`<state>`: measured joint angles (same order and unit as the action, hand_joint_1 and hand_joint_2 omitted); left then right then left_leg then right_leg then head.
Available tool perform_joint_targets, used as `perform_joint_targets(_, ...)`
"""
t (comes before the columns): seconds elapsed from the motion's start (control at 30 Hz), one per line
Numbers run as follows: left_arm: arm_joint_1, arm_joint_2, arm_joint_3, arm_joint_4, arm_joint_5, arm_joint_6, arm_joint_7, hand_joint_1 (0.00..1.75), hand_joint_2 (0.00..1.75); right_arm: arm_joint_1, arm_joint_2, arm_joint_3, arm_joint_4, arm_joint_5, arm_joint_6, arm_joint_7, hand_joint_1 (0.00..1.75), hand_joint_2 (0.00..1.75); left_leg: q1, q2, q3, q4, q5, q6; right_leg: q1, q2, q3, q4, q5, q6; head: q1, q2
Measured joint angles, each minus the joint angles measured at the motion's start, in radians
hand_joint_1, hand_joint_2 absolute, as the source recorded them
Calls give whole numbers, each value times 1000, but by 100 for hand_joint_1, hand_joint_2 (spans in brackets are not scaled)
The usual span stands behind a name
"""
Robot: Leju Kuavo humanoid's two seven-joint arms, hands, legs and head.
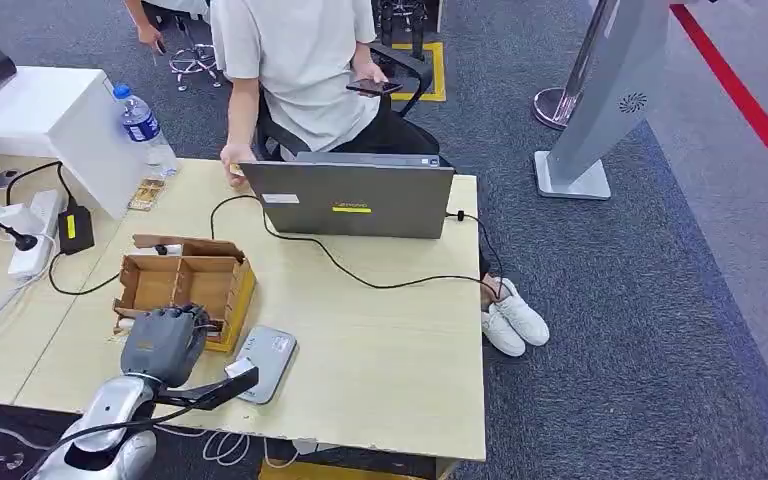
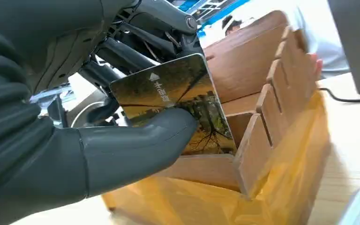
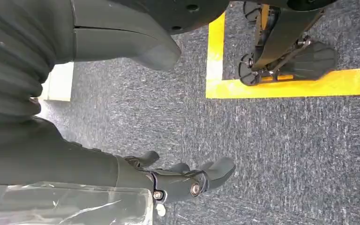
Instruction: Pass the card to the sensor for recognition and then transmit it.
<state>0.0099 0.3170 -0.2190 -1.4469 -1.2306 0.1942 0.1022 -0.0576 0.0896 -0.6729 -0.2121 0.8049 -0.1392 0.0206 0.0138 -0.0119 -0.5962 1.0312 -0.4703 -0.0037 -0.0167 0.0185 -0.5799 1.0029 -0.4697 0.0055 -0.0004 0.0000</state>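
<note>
The table (image 1: 380,330) carries a grey laptop (image 1: 355,200) at its far edge, where a person (image 1: 300,60) sits facing it, and a wooden box (image 1: 185,285) with partitioned compartments near the left of its near edge. Just beside the box, at the near edge, lies a flat grey sensor (image 1: 265,360). The left hand (image 1: 165,340) sits over the near side of the box, and the left wrist view shows it pinching the card (image 2: 173,108) between thumb and fingers, the card tilted and partly above a compartment of the box (image 2: 262,117). Whether other cards remain in the compartments I cannot tell. The right hand (image 3: 178,180) hangs by the floor, fingers loosely apart and holding nothing. By my judgement the card is grasped, but presenting it to the sensor and handing it on are both not yet done.
</note>
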Motion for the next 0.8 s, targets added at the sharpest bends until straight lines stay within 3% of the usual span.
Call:
perform_joint_targets(0.2,0,-5,5,0,8,8,-12,175,175,0,0,0,0,11,0,0,0,175,0,0,0,0,0,0,0,0,0,0,0,0,0,0)
perform_joint_targets(0.4,19,-13,16,-44,0,91,-28,175,175,0,0,-5,0,9,-3,0,0,175,0,0,0,0,0,0,0,0,0,0,0,0,0,0)
perform_joint_targets(0.57,127,31,17,-300,21,173,-102,175,175,3,0,-34,0,-16,-8,-6,0,175,0,0,0,0,0,0,0,1,0,0,0,0,0,0)
perform_joint_targets(0.67,180,68,19,-452,28,263,-137,175,175,5,0,-51,0,-21,-9,-15,0,175,0,0,-1,0,-1,0,0,0,-1,0,-1,0,0,0)
perform_joint_targets(0.73,189,85,26,-537,53,334,-156,175,175,6,0,-58,0,-19,-11,-18,0,175,0,0,0,0,-2,0,0,0,-1,0,-1,0,0,0)
perform_joint_targets(0.8,163,92,37,-585,95,359,-167,175,175,6,0,-61,0,-3,-11,-21,0,175,0,-2,0,0,-1,0,0,-2,-1,0,-1,0,0,0)
